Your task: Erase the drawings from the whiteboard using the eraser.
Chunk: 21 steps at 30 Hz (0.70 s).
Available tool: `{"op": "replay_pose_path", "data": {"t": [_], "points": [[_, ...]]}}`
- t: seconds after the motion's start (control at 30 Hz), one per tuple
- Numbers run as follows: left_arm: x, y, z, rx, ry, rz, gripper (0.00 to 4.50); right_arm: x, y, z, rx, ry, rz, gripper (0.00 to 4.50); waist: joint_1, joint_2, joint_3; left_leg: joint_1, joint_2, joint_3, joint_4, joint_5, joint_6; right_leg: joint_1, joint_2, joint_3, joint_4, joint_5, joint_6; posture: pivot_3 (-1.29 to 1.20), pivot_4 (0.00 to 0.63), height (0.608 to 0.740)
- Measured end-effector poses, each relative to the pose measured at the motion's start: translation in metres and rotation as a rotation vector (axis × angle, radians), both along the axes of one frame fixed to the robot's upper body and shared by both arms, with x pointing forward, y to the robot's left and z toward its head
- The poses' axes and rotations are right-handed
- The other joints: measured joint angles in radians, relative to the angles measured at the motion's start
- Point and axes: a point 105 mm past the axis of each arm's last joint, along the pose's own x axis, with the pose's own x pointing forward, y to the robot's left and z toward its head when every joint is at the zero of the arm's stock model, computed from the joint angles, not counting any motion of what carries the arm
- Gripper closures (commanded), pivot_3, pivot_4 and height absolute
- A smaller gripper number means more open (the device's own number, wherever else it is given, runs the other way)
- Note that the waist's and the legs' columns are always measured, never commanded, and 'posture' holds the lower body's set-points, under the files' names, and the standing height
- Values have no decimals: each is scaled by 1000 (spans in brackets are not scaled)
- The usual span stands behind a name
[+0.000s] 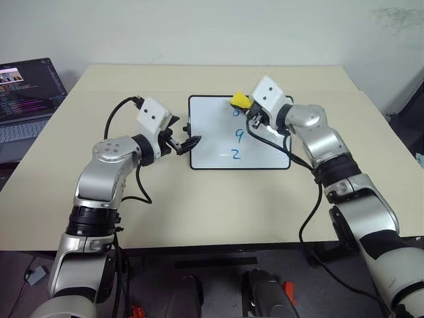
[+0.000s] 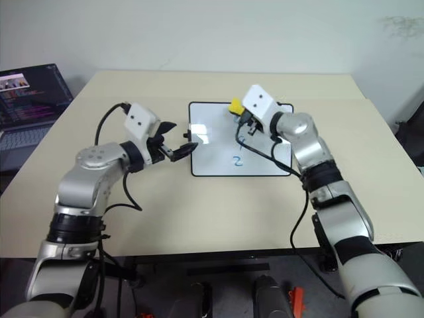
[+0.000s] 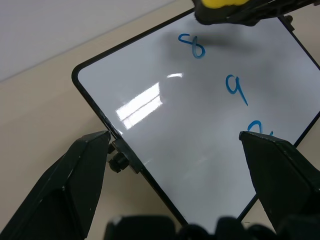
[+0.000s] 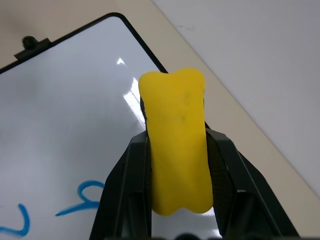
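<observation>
The small glossy white whiteboard point(image 1: 212, 136) with its thin black frame is seen lying flat in the middle of the pale beige table point(image 1: 199, 205). Blue hand-drawn numerals, the drawings point(image 1: 237, 136), are stacked down its middle: an "8", a "9", then a dash with a "2". The small yellow eraser block point(image 4: 178, 150) is clamped tight between the two black fingers of the right gripper point(image 1: 246, 108) and is held over the middle of the board's far edge, right by the "8"; contact with the surface cannot be judged. At the board's left edge, the left gripper point(image 1: 184, 144) is poised with its jaws spread apart around the frame beside a small knob, nothing gripped. An open laptop point(image 1: 23, 99) is seen at the far left, well apart from the board.
</observation>
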Motion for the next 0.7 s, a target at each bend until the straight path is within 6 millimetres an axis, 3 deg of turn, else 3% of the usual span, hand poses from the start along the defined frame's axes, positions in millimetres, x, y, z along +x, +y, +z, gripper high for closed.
{"op": "replay_pose_path", "data": {"t": [0.23, 0.7], "points": [[-1, -6, -3, 3, 9, -19, 0, 11, -3, -29, -96, 68, -53, 3378, 1, 0, 0, 0, 0, 0, 0, 0, 0, 0, 0, 0, 0, 0, 0, 0, 150, 740], [-1, -10, -5, -3, 13, -34, 0, 17, -6, -26, -122, 78, -92, 3379, 0, 0, 0, 0, 0, -1, 0, 0, 0, 1, 0, 0, 1, 0, 0, 0, 150, 740]]}}
